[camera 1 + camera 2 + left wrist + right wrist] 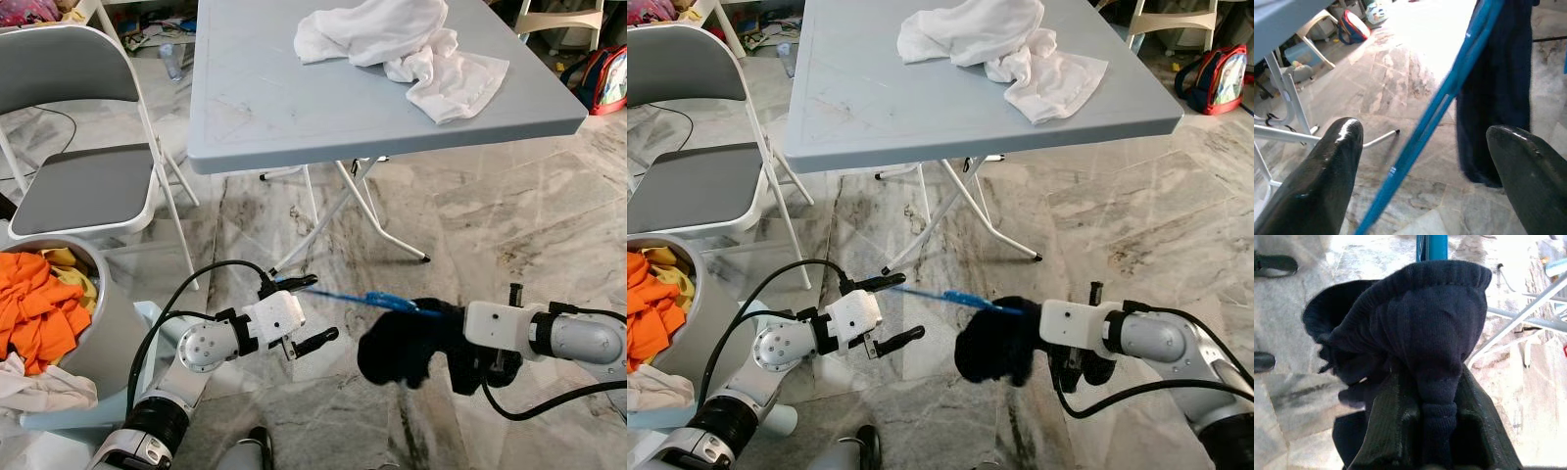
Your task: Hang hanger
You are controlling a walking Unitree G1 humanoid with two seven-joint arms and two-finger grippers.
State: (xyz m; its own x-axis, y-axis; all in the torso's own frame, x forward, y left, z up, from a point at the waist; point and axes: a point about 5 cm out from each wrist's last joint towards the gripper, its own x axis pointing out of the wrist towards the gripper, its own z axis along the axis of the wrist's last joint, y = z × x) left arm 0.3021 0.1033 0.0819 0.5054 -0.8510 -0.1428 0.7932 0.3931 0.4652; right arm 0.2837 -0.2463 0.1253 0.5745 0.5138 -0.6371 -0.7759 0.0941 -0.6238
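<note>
Orange clothing (34, 304) was seen heaped in a grey laundry basket (98, 333) at the far left, beside a grey folding chair (83, 186). Lower in the head views, the left gripper (304, 313) was held out over the marble floor (509, 225) with its fingers (1327, 171) spread wide and nothing clasped between them. A blue hanger (377, 300) was seen slanting across the gap between those fingers in the left wrist view, though whether it touched either finger could not be judged from that close angle. The hanger was carried low above the floor, between the two arms, with one end near the upper finger of the left gripper and the other end buried in a dark navy knitted garment (402, 343). That garment was bunched on the hanger and was pinched at its gathered lower part by the right gripper (1437, 431), whose fingers were closed tightly on the knit. Above and behind all of this stood a grey folding table (265, 108), on which a crumpled white cloth (402, 49) had been left. A red and blue bag (609, 78) was visible on the floor at the far right.
</note>
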